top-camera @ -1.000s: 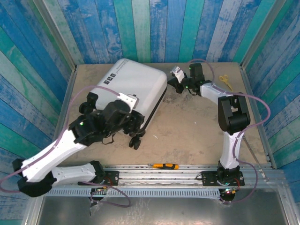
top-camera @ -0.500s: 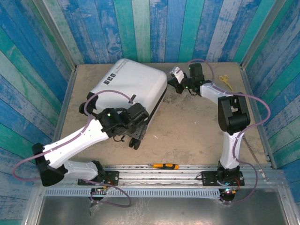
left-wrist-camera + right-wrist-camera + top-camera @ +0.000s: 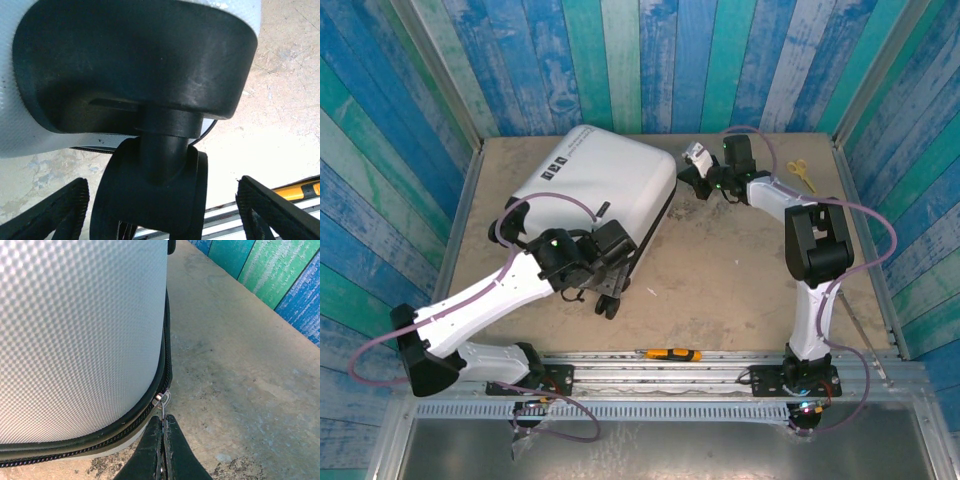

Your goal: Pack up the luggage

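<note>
On the table's (image 3: 740, 270) far-left half, the luggage (image 3: 605, 180) lies closed, with the left gripper (image 3: 162, 212) spread wide astride a near-corner wheel (image 3: 145, 185) and the right gripper (image 3: 162, 437) clamped on the zipper pull (image 3: 162, 404) at its far edge.

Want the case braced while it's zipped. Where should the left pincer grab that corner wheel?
Take the wheel fork under its stem, coming from the near side as the left pincer is lined up: the fork is narrow and hangs clear of the luggage shell, so the open fingers should straddle it.
</note>
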